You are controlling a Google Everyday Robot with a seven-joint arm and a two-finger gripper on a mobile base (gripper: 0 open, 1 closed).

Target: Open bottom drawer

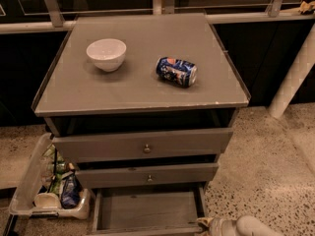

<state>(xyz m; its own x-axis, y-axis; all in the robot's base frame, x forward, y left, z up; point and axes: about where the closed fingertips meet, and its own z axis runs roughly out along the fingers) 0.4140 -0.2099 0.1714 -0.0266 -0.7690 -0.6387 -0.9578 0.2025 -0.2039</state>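
The grey cabinet has three drawers. The bottom drawer stands pulled out toward me, so I look down into its empty grey box. Its front strip lies along the picture's lower edge and its knob is out of view. The mid-sized drawer and the tallest drawer above it each show a small round knob and sit slightly out. My gripper is at the bottom drawer's front right corner, low in the view, with the pale arm trailing to the right.
A white bowl and a blue soda can lying on its side sit on the cabinet top. A clear plastic bin of bottles and packets stands on the floor at the left. A white post rises at the right.
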